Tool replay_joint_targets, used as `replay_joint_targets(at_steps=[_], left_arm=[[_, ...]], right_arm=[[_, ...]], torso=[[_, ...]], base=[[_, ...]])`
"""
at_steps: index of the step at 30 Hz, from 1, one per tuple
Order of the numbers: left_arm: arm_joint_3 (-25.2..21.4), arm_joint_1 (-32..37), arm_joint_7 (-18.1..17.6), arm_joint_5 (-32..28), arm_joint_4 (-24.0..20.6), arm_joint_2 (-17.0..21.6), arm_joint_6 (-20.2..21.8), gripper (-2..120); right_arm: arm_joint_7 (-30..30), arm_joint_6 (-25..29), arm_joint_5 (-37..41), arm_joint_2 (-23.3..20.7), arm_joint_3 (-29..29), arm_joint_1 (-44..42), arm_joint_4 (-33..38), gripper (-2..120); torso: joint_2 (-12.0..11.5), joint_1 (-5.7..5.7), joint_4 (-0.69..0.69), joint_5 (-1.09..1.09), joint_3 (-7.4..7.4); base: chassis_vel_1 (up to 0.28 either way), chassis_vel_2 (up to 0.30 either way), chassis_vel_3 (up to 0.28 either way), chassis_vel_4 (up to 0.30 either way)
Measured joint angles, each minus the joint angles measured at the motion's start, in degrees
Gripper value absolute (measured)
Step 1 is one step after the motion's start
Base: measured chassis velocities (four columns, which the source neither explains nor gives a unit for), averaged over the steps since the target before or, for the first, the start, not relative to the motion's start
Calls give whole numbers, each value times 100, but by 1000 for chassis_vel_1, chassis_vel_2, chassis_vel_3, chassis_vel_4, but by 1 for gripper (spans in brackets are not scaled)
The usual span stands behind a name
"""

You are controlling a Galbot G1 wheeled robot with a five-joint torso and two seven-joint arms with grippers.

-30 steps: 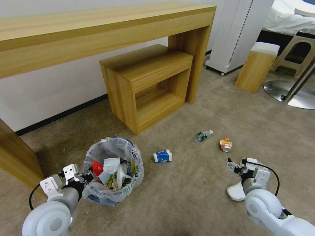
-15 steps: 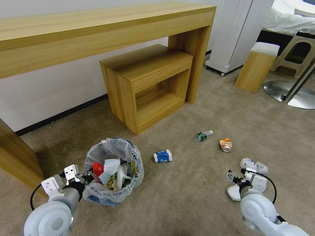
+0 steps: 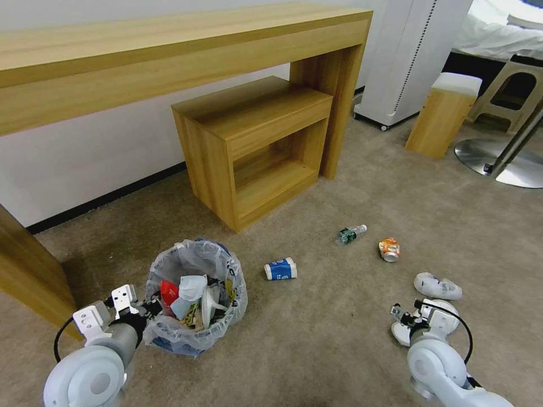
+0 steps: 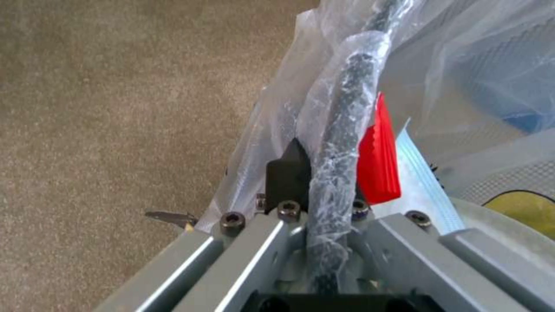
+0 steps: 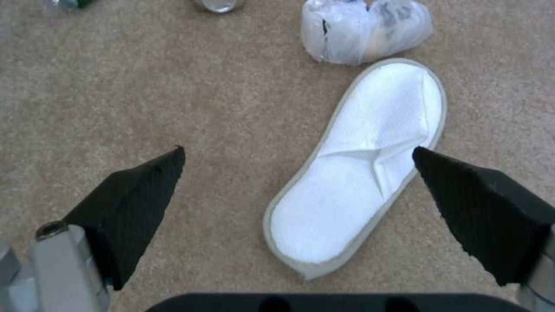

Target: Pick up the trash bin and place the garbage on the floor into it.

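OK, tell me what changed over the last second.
The right end effector, open, pulled back toward the robot over the flat white slipper, uncovering the crumpled white plastic-wrapped bundle. The left end effector stayed shut on the rim of the small plastic-lined trash bin. Litter on the beige carpet floor stayed put.

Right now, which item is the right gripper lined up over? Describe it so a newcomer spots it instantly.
Start at the wooden side table by the wall and come across the floor, past the orange can. Nearer the robot than the crumpled white wad lies a slipper, below the open right gripper. It is the one flat, white, sole-shaped piece with a grey edge.
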Motion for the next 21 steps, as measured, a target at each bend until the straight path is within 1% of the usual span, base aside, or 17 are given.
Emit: replay_joint_targets(at_steps=[11, 13, 17, 21], left_arm=[[-7, -37, 1, -57, 70, 19, -15, 0], [-7, -55, 2, -92, 97, 25, -19, 0], [-8, -73, -2, -115, 127, 56, -19, 0], [-8, -115, -17, -142, 165, 75, -19, 0]], right_arm=[[-126, 66, 6, 86, -247, 592, -597, 100], [-157, 91, 8, 137, -306, 809, -859, 100], [-190, 130, -3, 147, -312, 907, -1046, 100], [-198, 136, -22, 120, -251, 868, -1080, 100]], torso=[[0, 0, 0, 1, 0], [0, 0, 1, 1, 0], [0, 0, 1, 1, 0], [0, 0, 0, 1, 0]], base=[[0, 0, 0, 0], [0, 0, 0, 0], [0, 0, 0, 0], [0, 0, 0, 0]])
